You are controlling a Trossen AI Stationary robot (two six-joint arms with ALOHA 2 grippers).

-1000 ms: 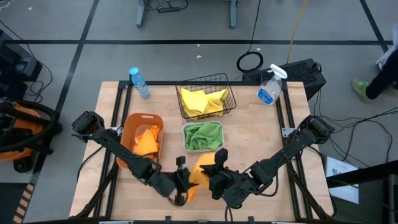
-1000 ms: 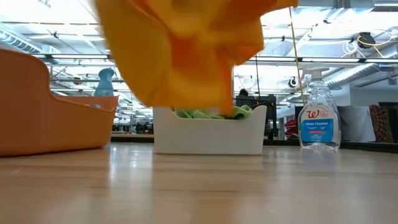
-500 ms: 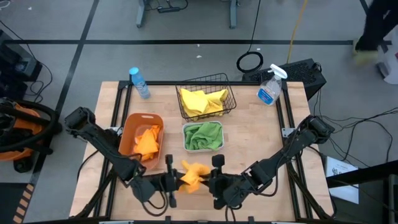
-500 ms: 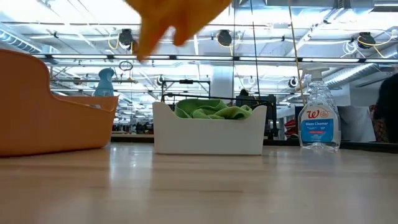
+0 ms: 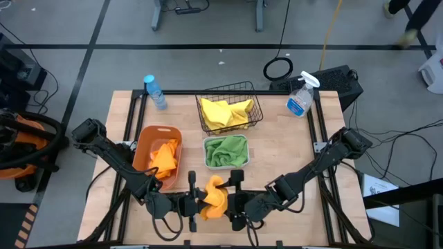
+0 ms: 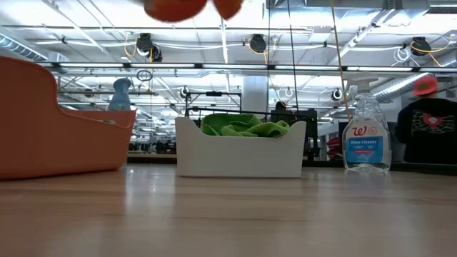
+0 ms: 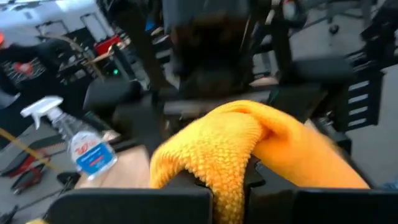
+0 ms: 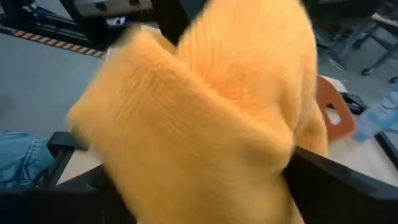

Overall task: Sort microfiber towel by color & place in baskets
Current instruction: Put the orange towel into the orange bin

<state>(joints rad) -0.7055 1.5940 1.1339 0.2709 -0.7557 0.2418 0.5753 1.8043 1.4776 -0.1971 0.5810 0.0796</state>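
Two grippers met at the table's near edge, about 6 o'clock on the high view. The left gripper was clamped on the orange towel, while the right gripper, just beside it, had sprung wide within the last second and let go. The handover thus appeared complete, the towel hanging above the table. The orange tub, already holding an orange cloth, lay at 10 o'clock from the towel; the white bin with green cloth at 12; the wire basket with yellow beyond.
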